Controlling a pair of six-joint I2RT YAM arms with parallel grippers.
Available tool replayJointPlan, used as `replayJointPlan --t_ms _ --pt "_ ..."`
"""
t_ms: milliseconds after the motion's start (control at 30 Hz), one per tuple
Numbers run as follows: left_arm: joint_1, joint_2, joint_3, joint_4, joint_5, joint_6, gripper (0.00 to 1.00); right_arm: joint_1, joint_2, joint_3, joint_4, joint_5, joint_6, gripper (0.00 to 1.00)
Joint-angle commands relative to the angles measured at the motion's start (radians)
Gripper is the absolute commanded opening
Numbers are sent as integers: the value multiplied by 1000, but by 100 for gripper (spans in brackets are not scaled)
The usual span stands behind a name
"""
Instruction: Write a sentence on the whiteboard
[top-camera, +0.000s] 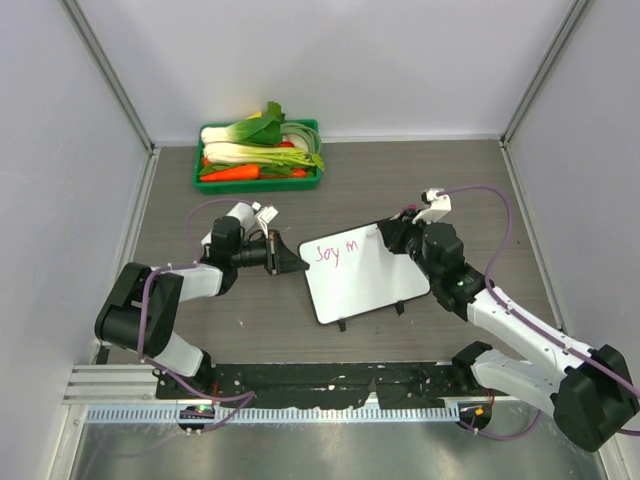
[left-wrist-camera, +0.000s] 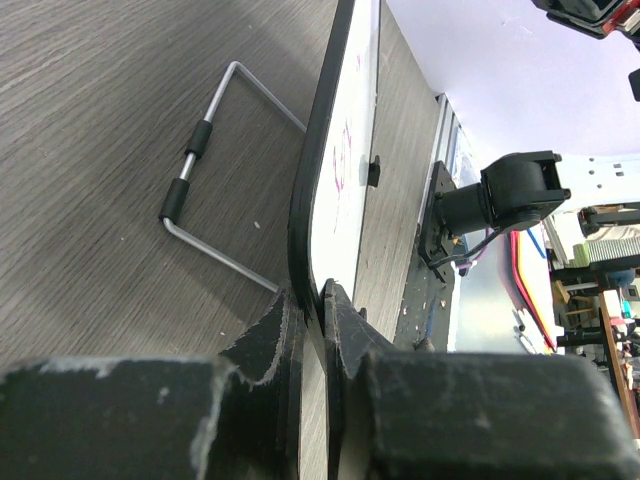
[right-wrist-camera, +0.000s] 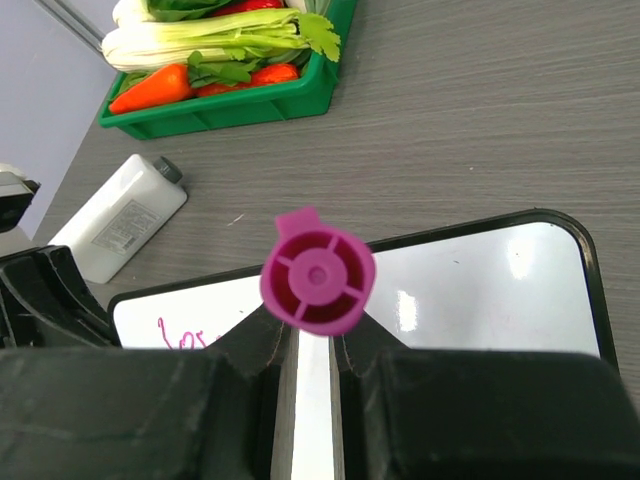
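Observation:
The whiteboard (top-camera: 370, 280) stands tilted on its wire stand (left-wrist-camera: 197, 140) in the middle of the table. My left gripper (top-camera: 288, 256) (left-wrist-camera: 312, 300) is shut on the whiteboard's left edge (left-wrist-camera: 302, 200). Pink writing, the start of the sentence (top-camera: 335, 250) (right-wrist-camera: 185, 335) (left-wrist-camera: 345, 160), runs along the board's upper left. My right gripper (top-camera: 388, 236) (right-wrist-camera: 316, 322) is shut on a pink marker (right-wrist-camera: 318, 272), seen end-on over the top edge of the whiteboard (right-wrist-camera: 480, 290). The marker's tip is hidden.
A green tray (top-camera: 258, 184) (right-wrist-camera: 230, 108) with a carrot and leafy vegetables sits at the back left. A white bottle (right-wrist-camera: 115, 215) lies on the table behind the board, near the left arm. Grey walls close the sides and back.

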Motion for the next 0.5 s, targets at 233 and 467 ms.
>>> replayJointPlan --t_ms 233,467 --pt "-10 24 -3 -31 5 56 0 -4 26 20 34 44 -8 2" --pt "-10 26 -3 -31 5 56 0 -5 44 19 37 20 -11 1"
